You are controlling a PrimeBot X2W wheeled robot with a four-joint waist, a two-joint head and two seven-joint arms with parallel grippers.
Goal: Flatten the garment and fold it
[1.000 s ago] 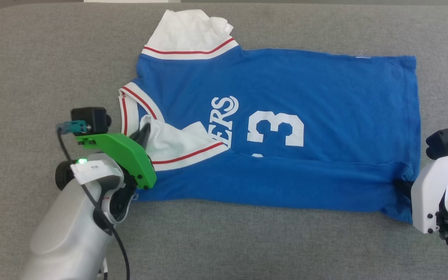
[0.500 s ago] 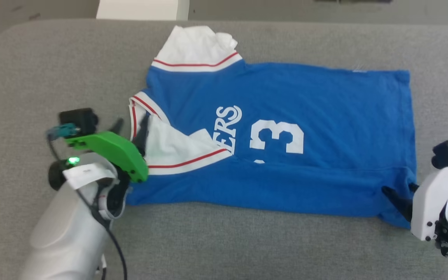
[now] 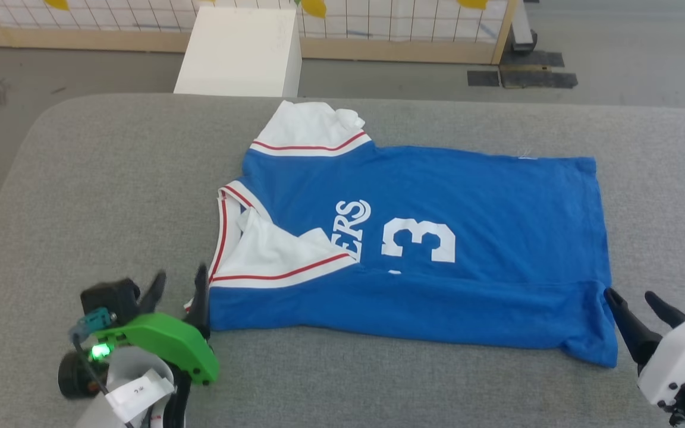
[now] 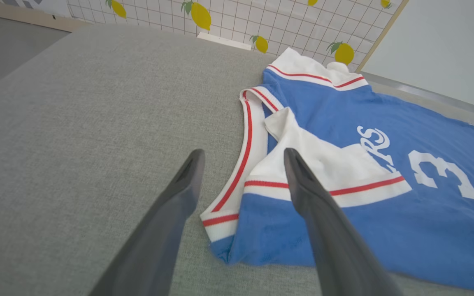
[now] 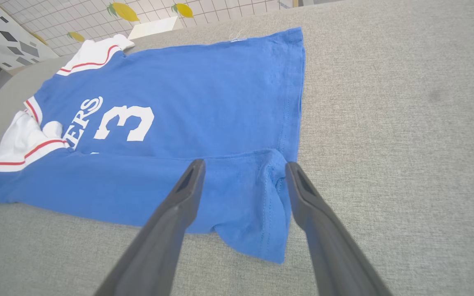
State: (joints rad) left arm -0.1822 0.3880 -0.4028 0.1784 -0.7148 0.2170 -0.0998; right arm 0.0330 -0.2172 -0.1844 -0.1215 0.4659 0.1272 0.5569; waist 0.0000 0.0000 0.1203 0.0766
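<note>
Both left fingers (image 3: 201,297) and right fingers (image 3: 625,324) are spread apart, empty, at opposite near corners of the garment (image 3: 467,196).

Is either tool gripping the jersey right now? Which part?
Nothing is held. The left tool is open by the collar-end corner and the right tool is open by the hem corner; the jersey lies loose on the grey surface.

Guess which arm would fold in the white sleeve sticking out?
Likely left: the left gripper, open, sits nearer that sleeve of the garment; the right gripper is at the hem.
</note>
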